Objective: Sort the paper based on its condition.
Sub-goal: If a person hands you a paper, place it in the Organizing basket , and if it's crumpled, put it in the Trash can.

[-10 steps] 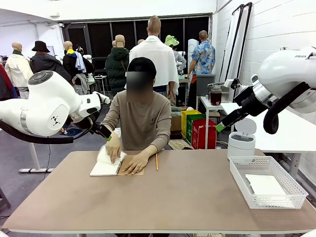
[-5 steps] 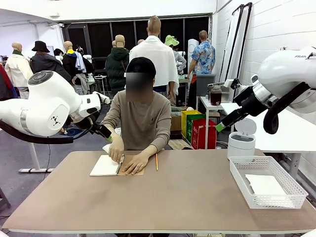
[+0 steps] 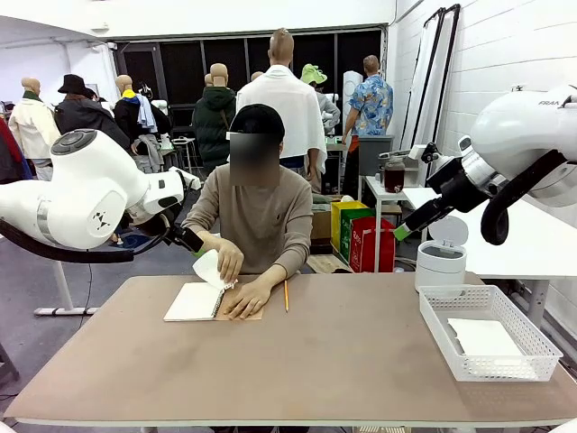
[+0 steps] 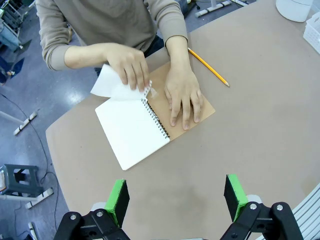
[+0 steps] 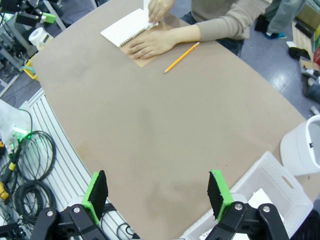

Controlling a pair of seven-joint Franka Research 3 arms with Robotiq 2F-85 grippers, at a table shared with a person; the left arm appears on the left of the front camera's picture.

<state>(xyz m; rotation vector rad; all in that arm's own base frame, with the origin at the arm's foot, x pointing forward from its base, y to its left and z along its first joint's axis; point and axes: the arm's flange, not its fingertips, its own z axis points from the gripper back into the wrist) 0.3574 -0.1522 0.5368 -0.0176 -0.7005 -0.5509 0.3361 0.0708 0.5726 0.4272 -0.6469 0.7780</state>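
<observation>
Your left gripper (image 4: 176,192) hangs above the table (image 3: 334,361) with its green pads spread wide and nothing between them. Your right gripper (image 5: 156,192) is also high over the table, its fingers just as far apart and empty. From the front you see both arms raised, one at each side, well clear of the tabletop.

Nearest you on the right side of the table stands a white mesh basket (image 3: 494,368). One flat white sheet of paper (image 3: 485,337) lies inside it. The middle of the table in front of you is bare brown board.

Farther across, toward the left, a spiral notebook (image 4: 132,130) lies open with a blank white page up and its brown cover (image 4: 206,107) folded out beside it. A yellow pencil (image 4: 208,66) lies on the table just beside the cover, apart from it.

At the far edge sits a person. One hand (image 4: 182,97) presses flat on the brown cover. The other hand (image 4: 127,65) pinches a loose white sheet (image 4: 107,86) at the spiral, and that sheet curls up off the notebook, with its ragged punched edge showing at the fingers.

On the table's far right corner stands a white lidded bin (image 3: 441,257).
</observation>
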